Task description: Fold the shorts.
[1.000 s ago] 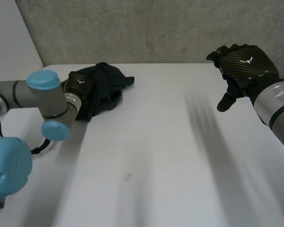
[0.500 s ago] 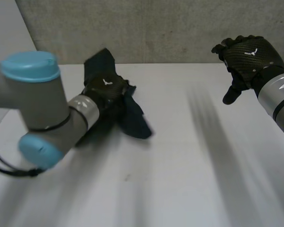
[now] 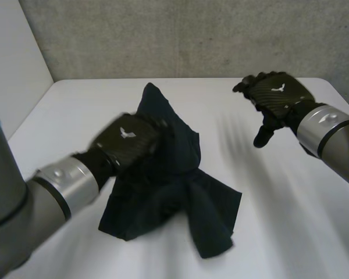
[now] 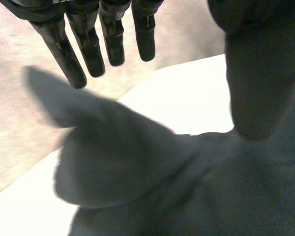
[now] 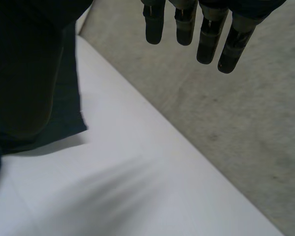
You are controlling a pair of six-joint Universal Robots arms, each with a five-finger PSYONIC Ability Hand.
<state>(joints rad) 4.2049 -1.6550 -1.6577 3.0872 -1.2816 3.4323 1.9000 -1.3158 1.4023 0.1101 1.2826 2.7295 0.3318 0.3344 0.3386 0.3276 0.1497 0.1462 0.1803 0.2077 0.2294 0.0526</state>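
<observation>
**A:** What is hard to read?

**B:** The shorts (image 3: 160,203) are a crumpled dark heap, so I cannot tell the waistband from the legs. The left hand (image 3: 128,142) moves in the air above the heap and hides the cloth beneath it. From the head camera the back of that hand covers its own fingers. The left forearm runs off at 8 o'clock.

**A:** Count?

**B:** One pair of shorts, two hands, one white table (image 3: 296,226).

**A:** Fingers?

**B:** In the left wrist view the fingers (image 4: 88,49) are straight and a little spread, and they are off the cloth. The thumb reaches the cloth's edge, but I cannot tell if it touches. The right hand (image 3: 276,96) hovers at 2 o'clock from the table's middle. Its fingers are straight and apart, and it holds nothing.

**A:** Position and room?

**B:** The shorts lie just toward 9 o'clock of the table's middle. A peak rises at 12 o'clock and a flap spreads toward 5 o'clock. Bare tabletop runs from 2 to 5 o'clock of the heap. The table's far edge meets the grey wall (image 3: 192,35).
</observation>
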